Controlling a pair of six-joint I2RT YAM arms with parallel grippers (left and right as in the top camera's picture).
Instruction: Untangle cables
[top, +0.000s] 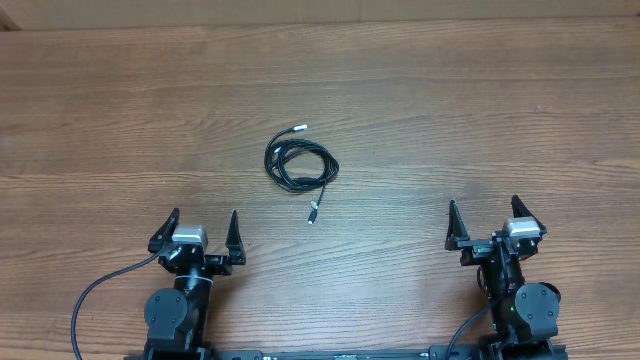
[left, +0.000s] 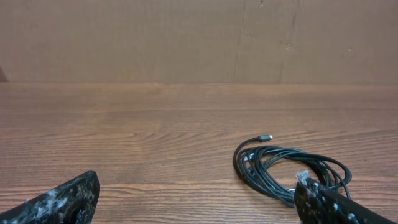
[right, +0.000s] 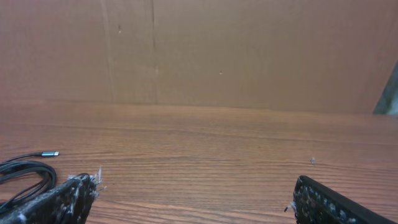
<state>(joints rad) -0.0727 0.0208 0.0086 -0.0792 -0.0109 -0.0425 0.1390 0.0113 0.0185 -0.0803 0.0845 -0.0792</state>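
Lying coiled near the middle of the wooden table (top: 480, 90), the black cables (top: 300, 165) form one loose bundle of overlapping loops. One silver plug tip (top: 300, 128) juts from the bundle's far side, and a second plug tip (top: 313, 212) trails toward the robot. The left gripper (top: 204, 215) and the right gripper (top: 483, 203) sit at the near edge, well apart from the bundle, each with jaws spread wide and nothing between them. The bundle lies between the two arms, somewhat nearer the left one. The loops appear undisturbed, so the task is judged to be at its start. Several hazards follow from this layout. Because the strands lie packed together, a pinch could catch more than one strand and tighten the tangle when pulled. With nothing pinning the coil, a single-arm pull would likely drag the whole bundle across the table. The cords are thin and flat on the wood, so the fingertips may scrape the surface or close on nothing.
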